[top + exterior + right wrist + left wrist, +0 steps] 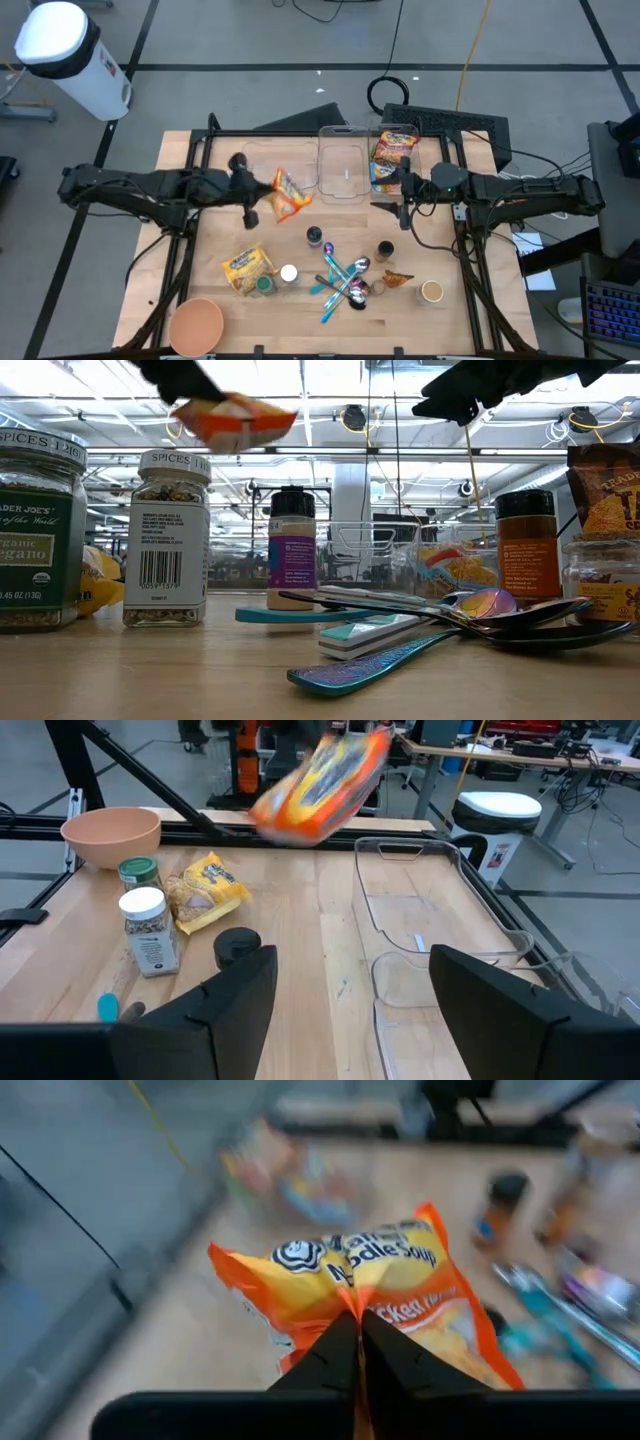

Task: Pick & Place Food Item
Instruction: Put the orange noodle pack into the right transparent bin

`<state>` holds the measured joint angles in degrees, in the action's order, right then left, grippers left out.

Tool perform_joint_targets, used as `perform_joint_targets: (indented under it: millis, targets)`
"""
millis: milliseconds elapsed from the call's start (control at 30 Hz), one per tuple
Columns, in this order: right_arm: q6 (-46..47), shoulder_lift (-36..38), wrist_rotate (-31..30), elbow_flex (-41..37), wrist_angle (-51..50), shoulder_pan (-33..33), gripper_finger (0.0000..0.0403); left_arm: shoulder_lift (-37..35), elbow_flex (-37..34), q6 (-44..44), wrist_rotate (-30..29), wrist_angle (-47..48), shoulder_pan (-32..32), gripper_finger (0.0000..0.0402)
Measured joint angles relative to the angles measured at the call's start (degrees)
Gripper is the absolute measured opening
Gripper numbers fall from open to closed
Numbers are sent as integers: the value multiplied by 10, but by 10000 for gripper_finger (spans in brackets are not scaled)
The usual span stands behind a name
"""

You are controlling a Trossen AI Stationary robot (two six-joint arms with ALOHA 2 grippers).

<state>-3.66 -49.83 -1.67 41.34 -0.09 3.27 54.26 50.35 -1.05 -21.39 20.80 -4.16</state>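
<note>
Two arms meet your eye from above: your left gripper (262,193) is clamped on the orange noodle soup packet (289,197), which hangs off the wood just beside the empty clear plastic tray (272,163). Your right gripper (392,192) waits with its fingers apart, just beside a second clear tray (396,133) that holds a snack bag (390,158).

From table height, you see the packet (233,418) held high in the air, above the white-capped spice jar (168,538) and the teal-handled spoons (400,630).

Through your left wrist camera, the two dark fingers (325,1363) press together on the packet's (370,1295) lower edge, its printed face toward you.

Through your right wrist camera, the fingers (220,995) stand wide and empty; beyond them the packet (322,782) hangs tilted over the wooden table (300,920), with the pink bowl (110,832) far behind.
</note>
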Motion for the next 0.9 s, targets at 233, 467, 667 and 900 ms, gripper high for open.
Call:
perform_joint_targets:
  millis: [233, 467, 667, 900]
  targets:
    - [5, -1, -20, 0, 4, 0, 254, 30, 0, 176, -53, -244, 16, 19]
    - [57, -41, -75, 1, 69, 0, 254, 116, -1, 285, -52, -404, 41, 5]
    - [118, -127, -123, 1, 214, 6, 254, 199, -1, 361, -53, -543, 58, 16]
    - [155, -212, -117, 0, 412, 32, 254, 244, -1, 445, -58, -652, 61, 10]
